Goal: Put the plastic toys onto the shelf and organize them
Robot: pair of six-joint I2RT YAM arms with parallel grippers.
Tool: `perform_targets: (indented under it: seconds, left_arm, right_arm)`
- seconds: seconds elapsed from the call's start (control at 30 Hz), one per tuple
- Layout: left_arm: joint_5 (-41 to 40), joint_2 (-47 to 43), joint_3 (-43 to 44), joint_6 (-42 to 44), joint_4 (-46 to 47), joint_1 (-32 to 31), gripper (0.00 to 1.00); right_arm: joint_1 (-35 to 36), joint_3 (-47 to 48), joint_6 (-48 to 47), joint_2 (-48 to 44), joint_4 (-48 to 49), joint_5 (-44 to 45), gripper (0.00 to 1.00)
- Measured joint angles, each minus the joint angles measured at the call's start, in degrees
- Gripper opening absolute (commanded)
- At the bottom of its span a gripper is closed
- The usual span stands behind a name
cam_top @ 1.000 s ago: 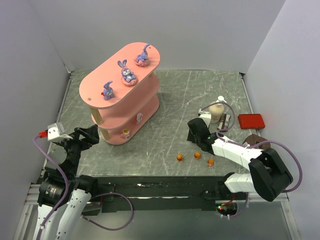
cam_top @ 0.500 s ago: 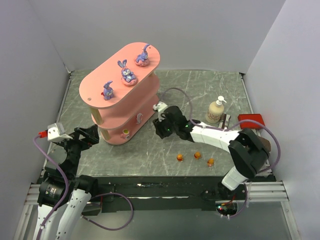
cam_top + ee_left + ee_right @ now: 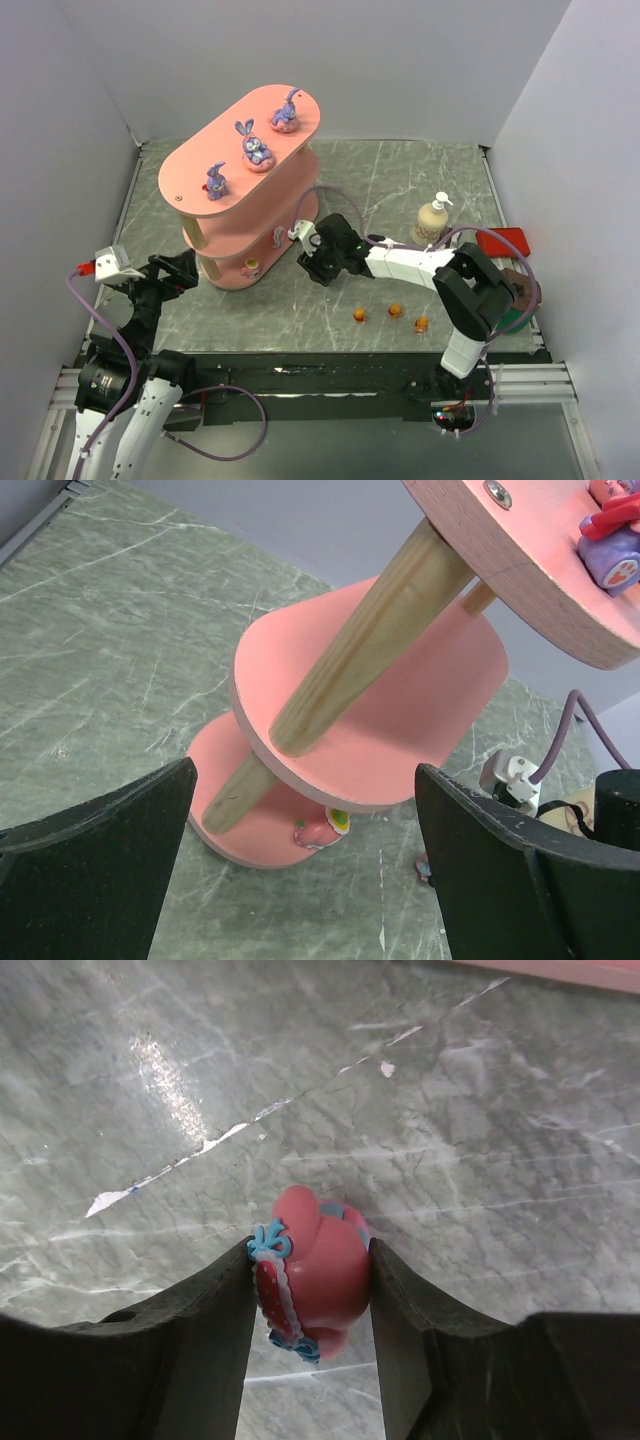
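Plastic toys number nine as far as we can count. Three purple bunnies [image 3: 250, 148] stand on the top board of the shelf [image 3: 200, 165]. One pink toy with a yellow top [image 3: 252, 266] sits on the bottom board. A small pale one [image 3: 278, 236] shows under the middle board, though we cannot tell which tier bears it. Three tiny orange ones [image 3: 394, 311] lie in a loose row on the table [image 3: 400, 180], close to its near edge. One pink toy with blue trim [image 3: 315, 1295] is pinched in the right gripper [image 3: 312, 1255].

We see both right fingers pressed against that toy's sides, holding it above the marble. In the overhead view this gripper sits just beside the right end of the shelf's lower tiers, not touching them.

The left gripper [image 3: 185, 268] is spread wide and grips nothing. It is near the shelf's near-left end, facing a wooden post [image 3: 370, 640] and the two lower boards.

One cream pump bottle [image 3: 431, 220] and one red box [image 3: 500, 240] stand toward the right edge, well apart from the shelf. The right gripper lies between the shelf and the bottle. The orange toys lie between the right arm and the table's near edge. The middle board looks bare from the left wrist view.
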Motion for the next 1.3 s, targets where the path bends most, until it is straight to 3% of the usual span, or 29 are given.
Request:
perform_targets:
  seconds: [0.2,0.4,0.6,0.8,0.83,1.17,1.3]
  left_arm:
    - [0.00,0.02,0.00,0.00,0.00,0.00,0.96]
    - [0.00,0.02,0.00,0.00,0.00,0.00,0.96]
    - [0.00,0.02,-0.02,0.00,-0.02,0.00,0.96]
    - [-0.04,0.02,0.00,0.00,-0.02,0.00,0.96]
    - [-0.04,0.02,0.00,-0.02,-0.02,0.00,0.96]
    - [0.02,0.02,-0.02,0.02,-0.02,0.00,0.96]
    - [0.22,0.02,0.00,0.02,0.00,0.00,0.96]
  right_arm:
    - [0.00,-0.42,-0.74,0.24,0.66,0.00,0.32]
    - [-0.02,-0.04,-0.66,1.95,0.76,1.05,0.47]
    - [-0.11,0.22,0.17,2.29,1.33,1.31,0.68]
    - [-0.11,-1.92,1.66,1.07,4.68,3.28,0.98]
    - [-0.11,-3.78,2.12,-0.31,6.49,3.72,1.00]
    - [-0.11,-10.95,10.19,-13.70,15.96,6.88,1.00]
    - [-0.11,-10.95,17.46,-17.79,16.09,5.53,0.78]
